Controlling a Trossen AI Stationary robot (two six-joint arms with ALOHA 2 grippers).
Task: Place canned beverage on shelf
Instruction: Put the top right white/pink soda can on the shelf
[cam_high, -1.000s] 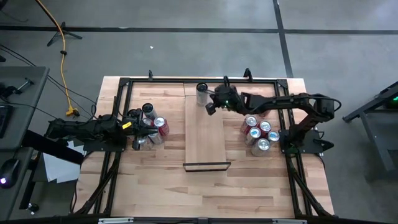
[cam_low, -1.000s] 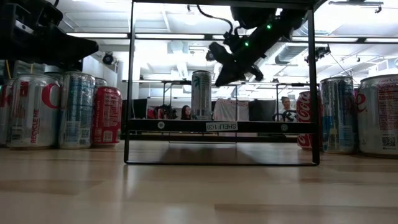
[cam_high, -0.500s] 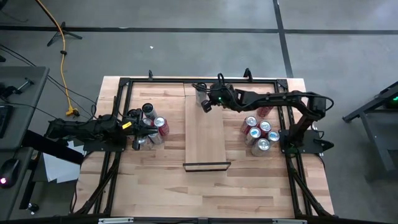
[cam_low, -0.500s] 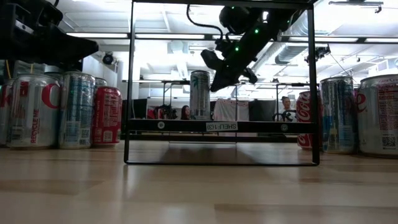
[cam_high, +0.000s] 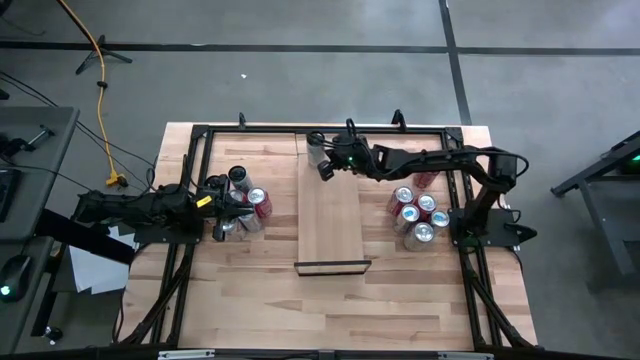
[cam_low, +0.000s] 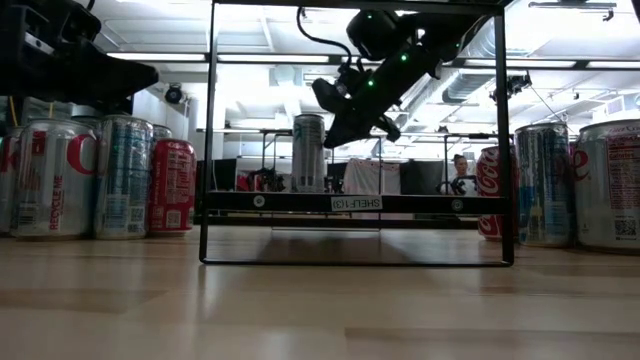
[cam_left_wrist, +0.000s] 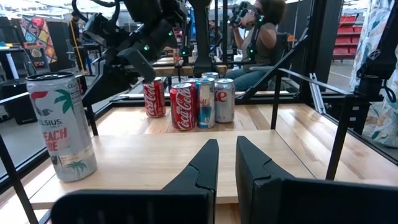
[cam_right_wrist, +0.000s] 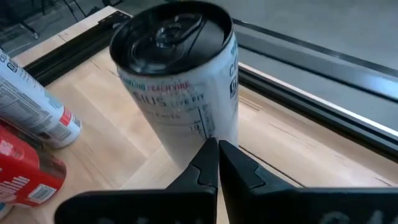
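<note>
The butcher-block tabletop fills the middle of the high view, framed by a black metal rack. Down its centre lies the shelf, a long pale board running from 12 o'clock toward 6 o'clock, with its thin black lip at the 6 o'clock end. The right arm reaches from the 3 o'clock side across to the shelf's 12 o'clock end, and the left arm lies low at the 9 o'clock side. A cluster of cans stands on the tabletop at 3 o'clock of the shelf, beside the right arm's base, and another cluster of cans stands at 9 o'clock of the shelf, just ahead of the left arm. The tall silver can stands upright at the 12 o'clock end of the shelf, near its 9 o'clock edge; the left wrist view shows it resting on the pale board. The right claw is clenched with nothing between its fingers, and its tips sit against the can's side, or just short of it, in the right wrist view; in the low view it hangs tilted just beside the can's top. The left claw is also clenched and empty, pointing across the shelf from 9 o'clock. A seated person shows in the room beyond the tabletop.
</note>
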